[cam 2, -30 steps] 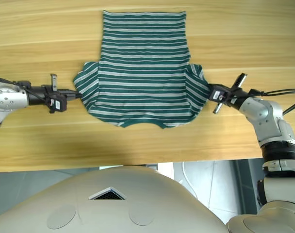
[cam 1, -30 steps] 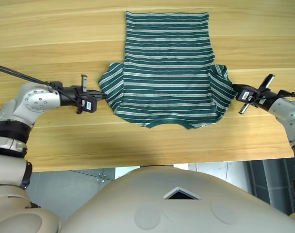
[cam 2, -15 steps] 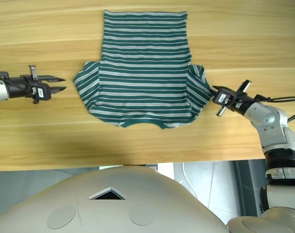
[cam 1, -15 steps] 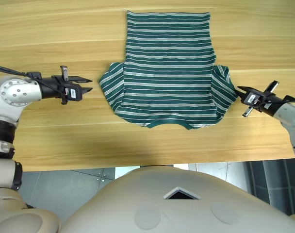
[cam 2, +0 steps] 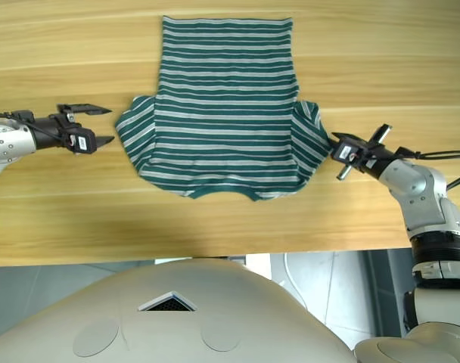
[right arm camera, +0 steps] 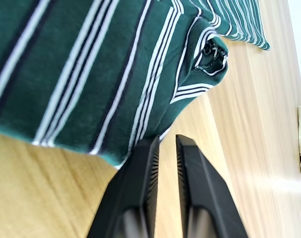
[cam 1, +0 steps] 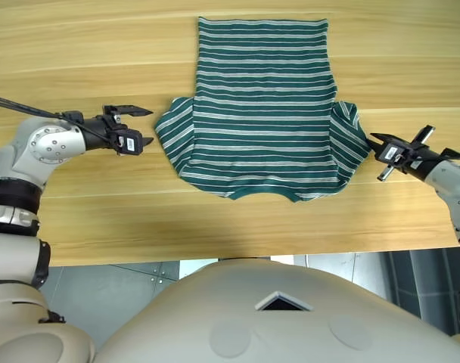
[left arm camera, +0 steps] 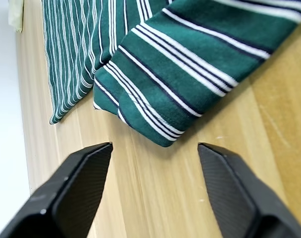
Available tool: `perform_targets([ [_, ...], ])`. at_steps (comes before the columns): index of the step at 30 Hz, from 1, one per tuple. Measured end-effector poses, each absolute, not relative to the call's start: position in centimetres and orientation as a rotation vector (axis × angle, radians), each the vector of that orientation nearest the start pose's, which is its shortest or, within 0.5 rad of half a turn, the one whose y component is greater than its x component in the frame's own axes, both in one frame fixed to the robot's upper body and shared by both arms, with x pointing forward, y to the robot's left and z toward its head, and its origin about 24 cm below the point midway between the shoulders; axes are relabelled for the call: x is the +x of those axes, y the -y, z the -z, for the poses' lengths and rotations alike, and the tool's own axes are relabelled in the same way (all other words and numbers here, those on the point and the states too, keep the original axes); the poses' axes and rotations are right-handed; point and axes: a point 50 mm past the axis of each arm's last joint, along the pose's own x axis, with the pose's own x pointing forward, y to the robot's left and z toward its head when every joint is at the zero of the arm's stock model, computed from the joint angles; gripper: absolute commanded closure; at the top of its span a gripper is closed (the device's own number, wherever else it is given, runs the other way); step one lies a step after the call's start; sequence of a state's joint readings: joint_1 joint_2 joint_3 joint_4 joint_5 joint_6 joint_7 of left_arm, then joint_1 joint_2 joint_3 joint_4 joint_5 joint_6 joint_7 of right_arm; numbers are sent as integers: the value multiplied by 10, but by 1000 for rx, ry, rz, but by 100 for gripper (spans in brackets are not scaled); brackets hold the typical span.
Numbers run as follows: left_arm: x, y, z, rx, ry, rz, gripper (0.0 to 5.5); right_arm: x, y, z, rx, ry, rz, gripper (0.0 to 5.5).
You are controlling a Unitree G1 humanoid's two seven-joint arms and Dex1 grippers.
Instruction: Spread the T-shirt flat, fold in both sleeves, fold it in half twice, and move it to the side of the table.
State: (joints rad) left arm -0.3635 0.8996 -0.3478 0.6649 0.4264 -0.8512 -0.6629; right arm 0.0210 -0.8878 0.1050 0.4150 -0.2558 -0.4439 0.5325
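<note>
- The T-shirt (cam 1: 260, 106) lies on the table (cam 1: 79, 53), centre to upper centre of the head frame. Its hem is at the top and its collar (cam 1: 265, 196) points to the lower edge.
- The body of the shirt is spread smooth. Both sleeves stick out sideways, somewhat bunched, and neither is folded in.
- The left gripper (cam 1: 145, 125) sits left of centre in the frame, at the height of the left sleeve (cam 1: 173, 127). It is just beside the sleeve and apart from it.
- The left fingers (left arm camera: 86, 178) are spread wide with nothing between them. In the wrist view the sleeve's end lies ahead of the gap, with bare wood between cloth and tips.
- The right gripper (cam 1: 375, 140) is at the right of the frame at mid height, pointing at the right sleeve (cam 1: 349, 132).
- The right fingers (right arm camera: 140, 188) are drawn together, with only a thin slit between them. Their tips are at the sleeve's hem.
- We cannot tell whether the tips touch the cloth or pinch any of it.
- The shirt is in the middle of the table, not at its side.
</note>
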Motion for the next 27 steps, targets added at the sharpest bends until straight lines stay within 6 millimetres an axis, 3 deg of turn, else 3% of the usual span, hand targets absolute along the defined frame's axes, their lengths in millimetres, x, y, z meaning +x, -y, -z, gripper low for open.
perform_targets([
  [4,265,-267,-54,1352,-133,1155,143,218,306,-32,-1074,-373,-699,490],
  [27,267,-261,-38,1342,-124,1210,514,219,302,-32,-1075,-364,-707,490],
])
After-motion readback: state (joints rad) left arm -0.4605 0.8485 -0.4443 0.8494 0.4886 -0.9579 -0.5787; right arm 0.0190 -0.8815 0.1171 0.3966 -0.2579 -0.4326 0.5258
